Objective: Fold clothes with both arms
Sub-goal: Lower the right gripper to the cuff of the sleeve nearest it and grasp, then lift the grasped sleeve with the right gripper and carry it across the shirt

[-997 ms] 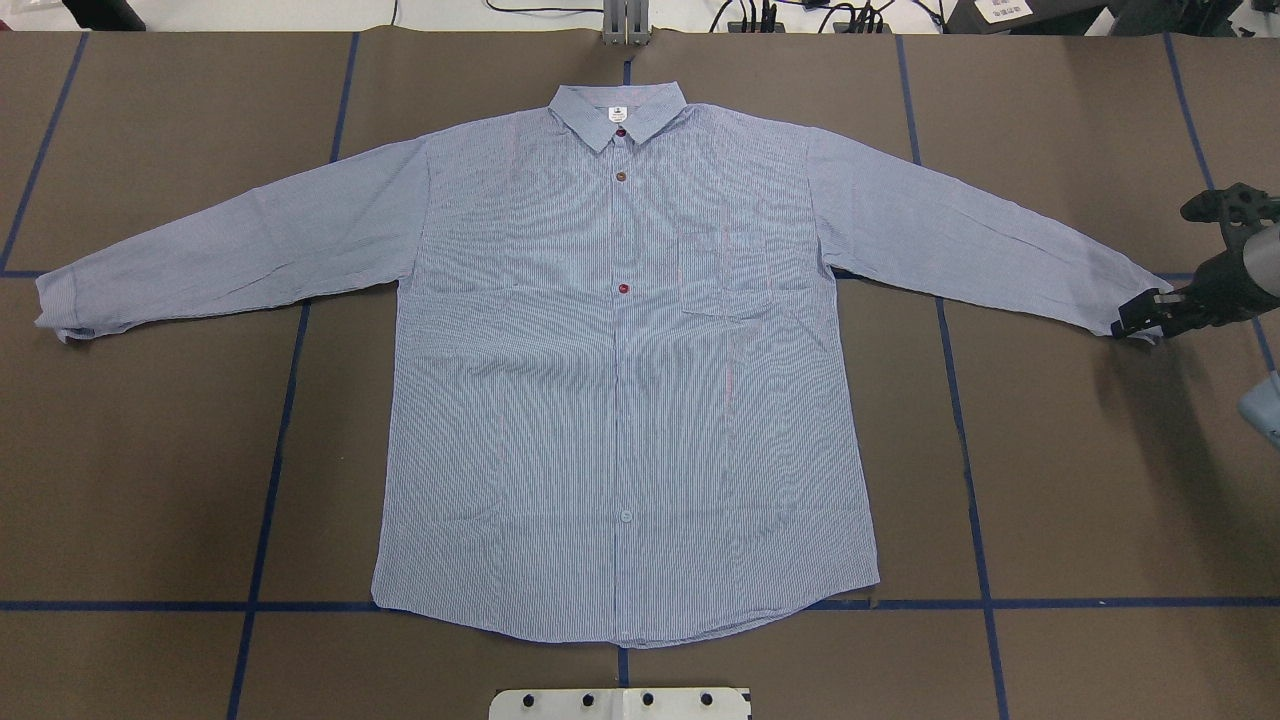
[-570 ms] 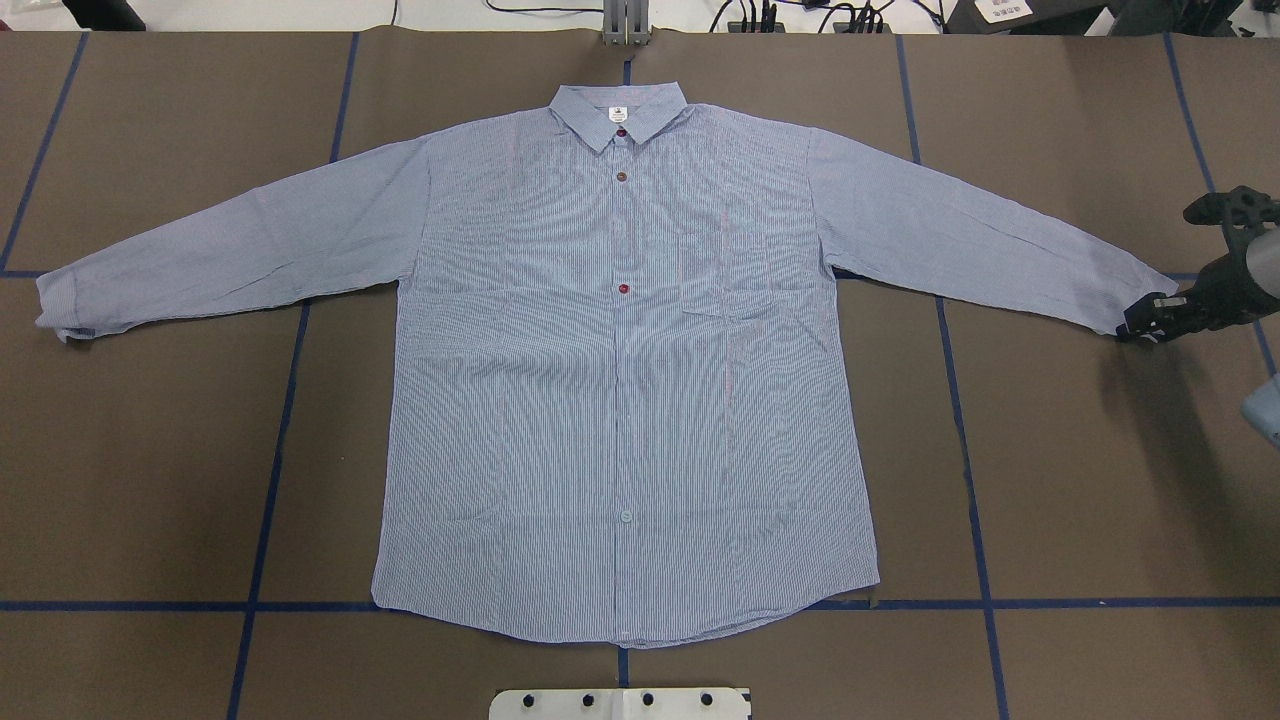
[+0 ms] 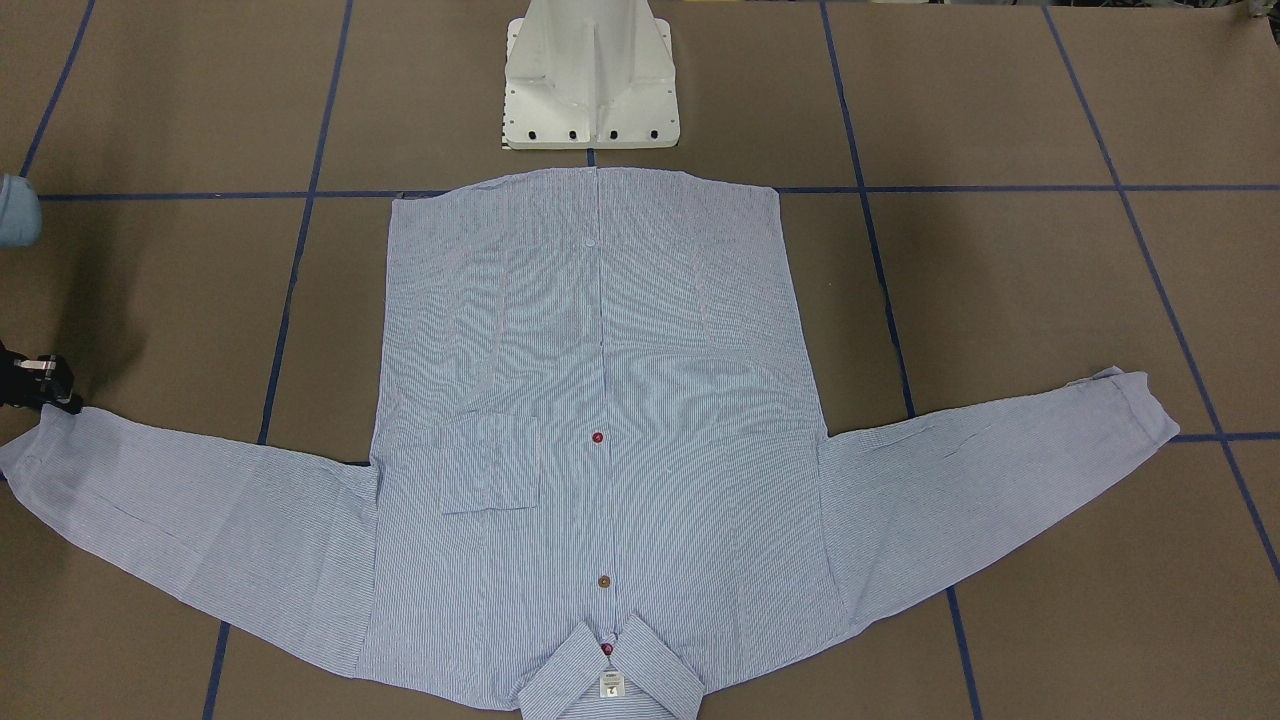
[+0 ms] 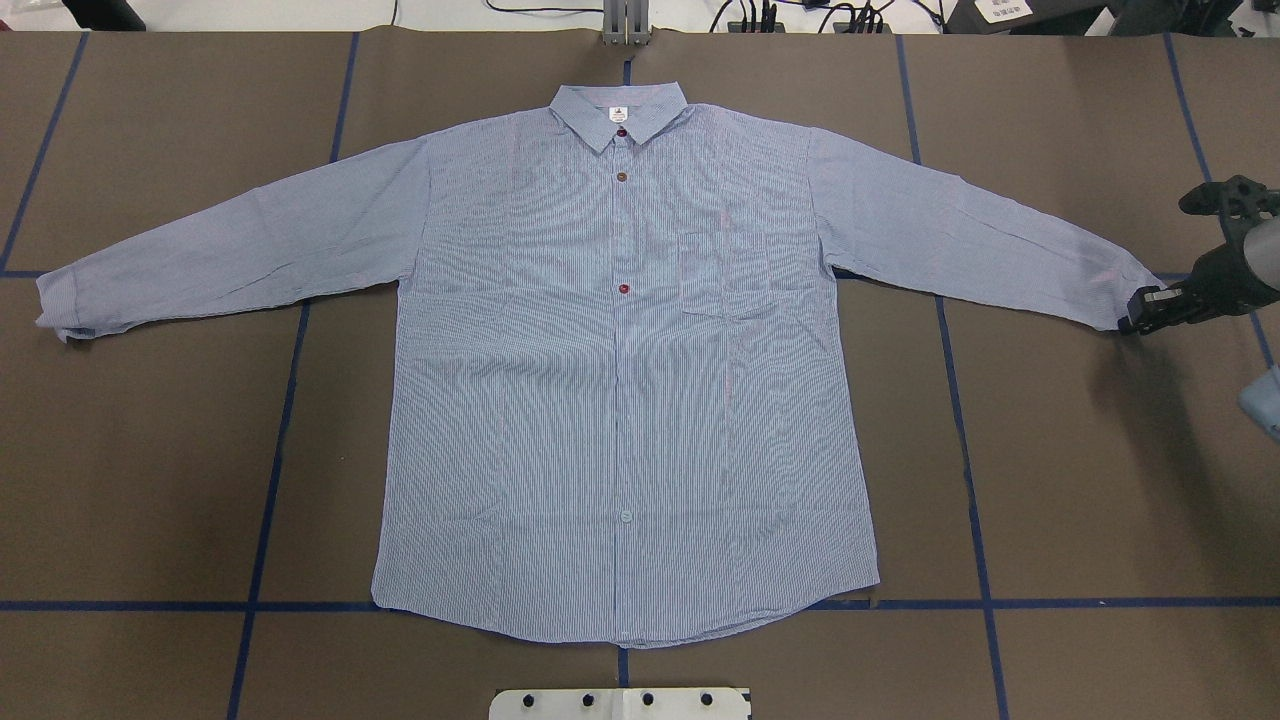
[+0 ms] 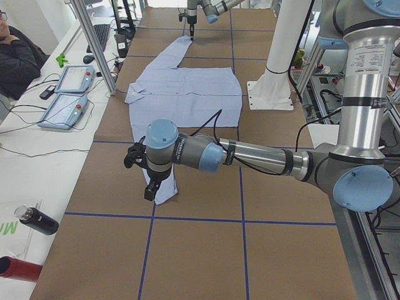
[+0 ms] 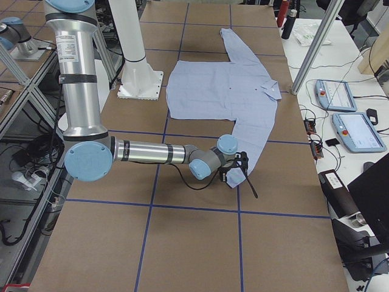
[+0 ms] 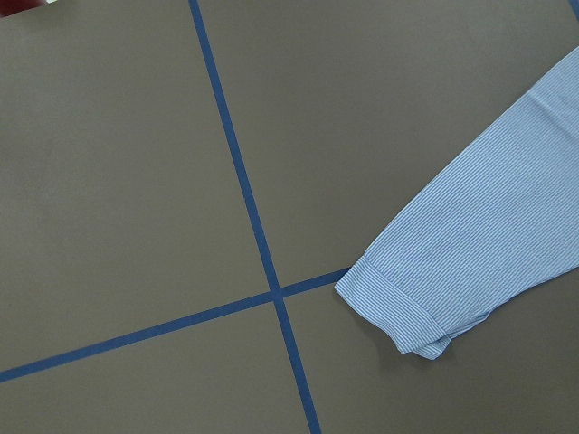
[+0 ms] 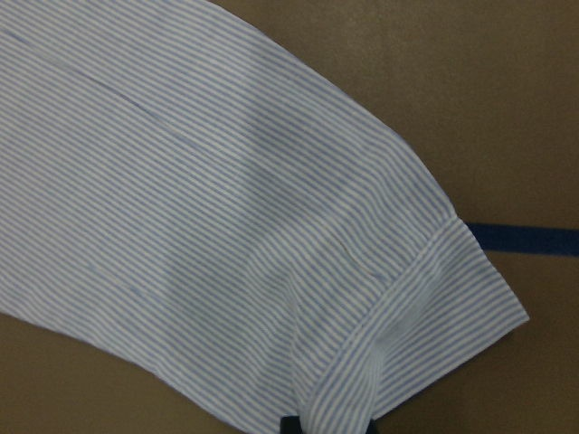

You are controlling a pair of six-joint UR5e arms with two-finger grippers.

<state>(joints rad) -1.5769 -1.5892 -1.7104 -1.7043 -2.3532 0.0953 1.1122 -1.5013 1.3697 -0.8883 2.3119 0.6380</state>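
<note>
The clothes, one light blue striped shirt (image 4: pixel 620 400), lie flat and face up with both sleeves spread wide, collar at the far side. My right gripper (image 4: pixel 1135 318) is closing on the cuff (image 8: pixel 434 298) of the sleeve at the overhead view's right; the right wrist view shows the fabric bunched at its bottom edge. The same gripper (image 3: pixel 50 385) sits at the front-facing view's left edge. My left gripper (image 5: pixel 150 190) shows only in the exterior left view, hanging over the other cuff (image 7: pixel 398 312); I cannot tell whether it is open or shut.
The white pedestal base (image 3: pixel 590 80) stands just behind the shirt's hem. Blue tape lines (image 4: pixel 270 480) cross the brown table cover. A person (image 5: pixel 15 56) sits at a side desk with teach pendants (image 5: pixel 65 100). A dark bottle (image 5: pixel 37 220) lies near the table's end.
The right gripper's fingers, apart around the cuff a second ago, are closing on it. The cuff end has shifted slightly towards the far side. The shirt's body has not moved.
</note>
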